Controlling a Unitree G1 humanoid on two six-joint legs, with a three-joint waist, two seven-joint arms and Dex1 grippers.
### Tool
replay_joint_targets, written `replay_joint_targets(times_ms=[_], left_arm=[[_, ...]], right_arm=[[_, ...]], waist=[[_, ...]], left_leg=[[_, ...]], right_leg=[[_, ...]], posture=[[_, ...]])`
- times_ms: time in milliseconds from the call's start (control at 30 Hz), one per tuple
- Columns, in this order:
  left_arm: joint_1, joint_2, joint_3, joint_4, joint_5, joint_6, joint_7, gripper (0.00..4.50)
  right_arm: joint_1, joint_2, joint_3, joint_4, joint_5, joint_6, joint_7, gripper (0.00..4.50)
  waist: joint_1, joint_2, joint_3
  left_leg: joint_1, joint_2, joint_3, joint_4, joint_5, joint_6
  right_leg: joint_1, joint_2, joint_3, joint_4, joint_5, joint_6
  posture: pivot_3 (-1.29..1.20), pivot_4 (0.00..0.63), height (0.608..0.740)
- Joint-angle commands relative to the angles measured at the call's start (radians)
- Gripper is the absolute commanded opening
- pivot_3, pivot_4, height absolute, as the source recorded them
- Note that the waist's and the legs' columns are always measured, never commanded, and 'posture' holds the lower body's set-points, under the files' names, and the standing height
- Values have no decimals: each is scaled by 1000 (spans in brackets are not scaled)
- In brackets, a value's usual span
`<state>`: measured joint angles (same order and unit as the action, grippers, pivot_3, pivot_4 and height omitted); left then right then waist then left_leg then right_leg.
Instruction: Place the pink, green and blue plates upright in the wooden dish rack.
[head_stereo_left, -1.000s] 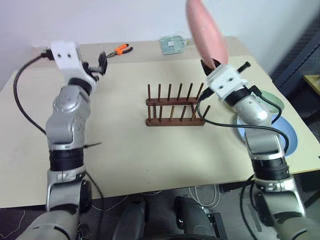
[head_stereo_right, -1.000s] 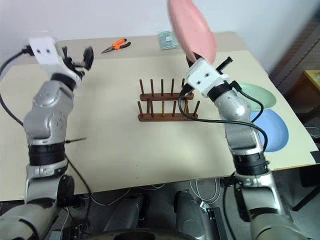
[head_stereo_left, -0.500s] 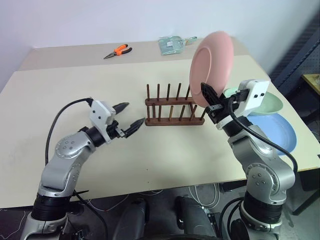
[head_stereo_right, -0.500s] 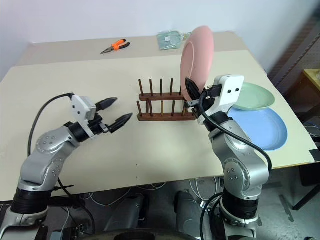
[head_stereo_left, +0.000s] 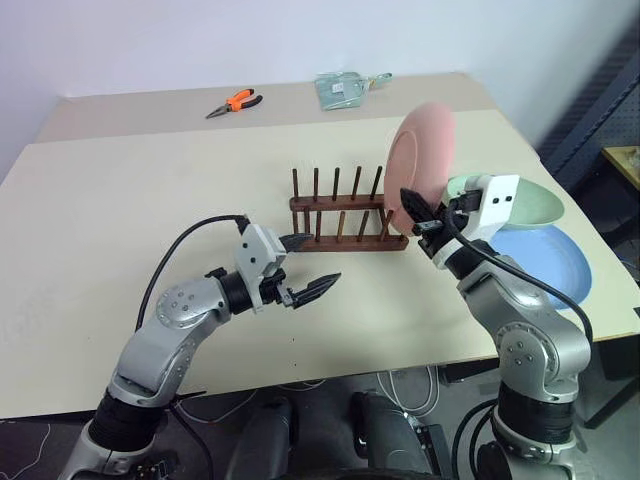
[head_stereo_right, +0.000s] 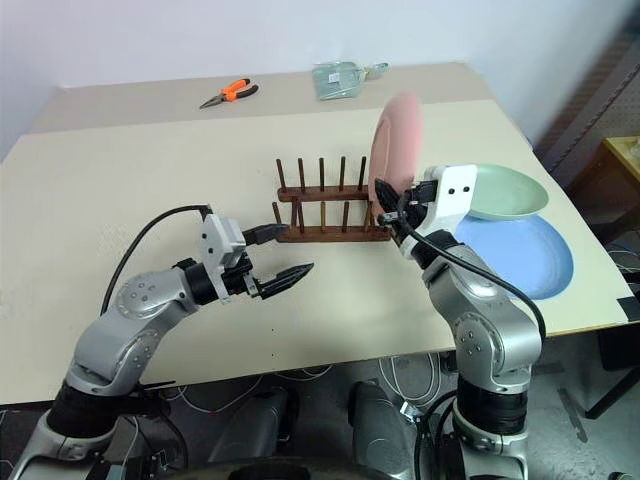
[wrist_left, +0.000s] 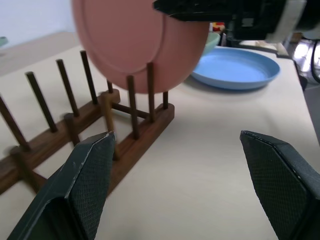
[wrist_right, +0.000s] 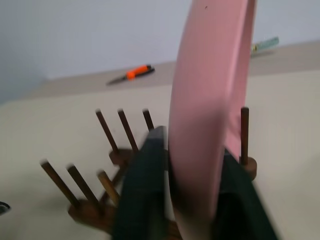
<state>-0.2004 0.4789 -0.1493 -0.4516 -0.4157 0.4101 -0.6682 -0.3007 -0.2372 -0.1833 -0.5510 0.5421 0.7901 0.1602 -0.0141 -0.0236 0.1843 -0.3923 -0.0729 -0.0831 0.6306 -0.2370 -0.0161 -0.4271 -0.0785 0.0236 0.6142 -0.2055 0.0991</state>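
I see right tool (head_stereo_left: 415, 213) grasping pink plate (head_stereo_left: 422, 160) upright at rack (head_stereo_left: 345, 215) end; left tool (head_stereo_left: 305, 268) released, empty.

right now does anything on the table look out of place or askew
Mostly tidy. The pink plate stands on edge at the right end of the wooden dish rack, leaning slightly, with the right end effector at its rim. Orange-handled pliers lie at the far edge, unrelated to dishes. Nothing is spilled or broken.
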Motion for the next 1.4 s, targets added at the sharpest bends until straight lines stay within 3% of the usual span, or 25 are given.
replay_joint_targets(times_ms=[33, 133, 333, 467, 533, 600, 733, 1067, 1167, 1333, 1400], left_arm=[[-12, -2, 1, -6, 18, -23, -5, 4128], [-11, -3, 4, 5, 29, -30, -12, 4128], [-9, -8, 8, 24, 40, -42, -23, 4128], [-17, -8, 13, 50, 48, -56, -36, 4128], [-26, -6, 17, 67, 51, -64, -42, 4128], [-36, -6, 20, 86, 57, -74, -49, 4128], [-52, -10, 13, 109, 73, -91, -61, 4128], [-53, -35, -3, 114, 100, -113, -58, 4128], [-36, -35, 3, 99, 104, -112, -51, 4128], [-6, -28, 15, 80, 107, -109, -37, 4128], [-1, -28, 12, 80, 109, -112, -36, 4128]], right_arm=[[-33, -47, 19, -10, -33, -39, 23, 2875], [-41, -115, 50, -3, -105, -102, 55, 4337], [-29, -272, -14, -19, -96, -208, 225, 4337], [38, -422, -180, -15, 58, -178, 421, 4337], [123, -520, -240, 15, 56, -183, 522, 4337], [189, -617, -232, 104, -72, -253, 552, 4337], [201, -772, -61, 373, -437, -487, 458, 4337], [-83, -771, 249, 922, -868, -919, 249, 4337], [-133, -758, 277, 998, -898, -982, 231, 3523], [-130, -763, 261, 981, -892, -1021, 242, 897], [-117, -768, 256, 960, -898, -1031, 239, 51]], waist=[[0, 0, 0], [1, 0, 0], [4, 0, 0], [7, 0, 1], [9, 0, 1], [14, 0, 0], [7, 1, 1], [2, 4, 2], [3, 4, 2], [3, 4, 2], [3, 5, 2]], left_leg=[[0, 0, 0, 0, 0, 0], [0, 0, 0, 0, 0, 0], [0, 0, 0, 0, 0, 1], [-1, 0, 0, 1, -1, 1], [-1, 0, 0, 1, -1, 2], [-1, 0, 0, 2, -1, 3], [0, 0, 4, 3, -2, 3], [1, 0, 6, 2, -1, 3], [0, 0, 5, 2, -1, 3], [0, 0, 5, 2, -2, 3], [0, 0, 5, 2, -2, 3]], right_leg=[[0, 0, 0, 0, 0, 0], [0, 0, 0, 0, 0, 0], [1, 0, -1, -1, -1, 1], [2, -1, -1, -2, -1, 2], [2, -1, -1, -2, -1, 2], [3, -1, -1, -3, -2, 2], [3, -3, 0, -3, -2, 1], [2, -3, 1, -3, -2, 1], [2, -3, 0, -3, -2, 1], [2, -3, 1, -3, -2, 2], [2, -3, 1, -3, -1, 2]], posture=[[0, 150, 739], [0, 150, 739], [0, 150, 739], [0, 150, 739], [0, 150, 739], [0, 150, 739], [0, 150, 739], [0, 150, 739], [0, 150, 739], [0, 150, 739], [0, 150, 739]])
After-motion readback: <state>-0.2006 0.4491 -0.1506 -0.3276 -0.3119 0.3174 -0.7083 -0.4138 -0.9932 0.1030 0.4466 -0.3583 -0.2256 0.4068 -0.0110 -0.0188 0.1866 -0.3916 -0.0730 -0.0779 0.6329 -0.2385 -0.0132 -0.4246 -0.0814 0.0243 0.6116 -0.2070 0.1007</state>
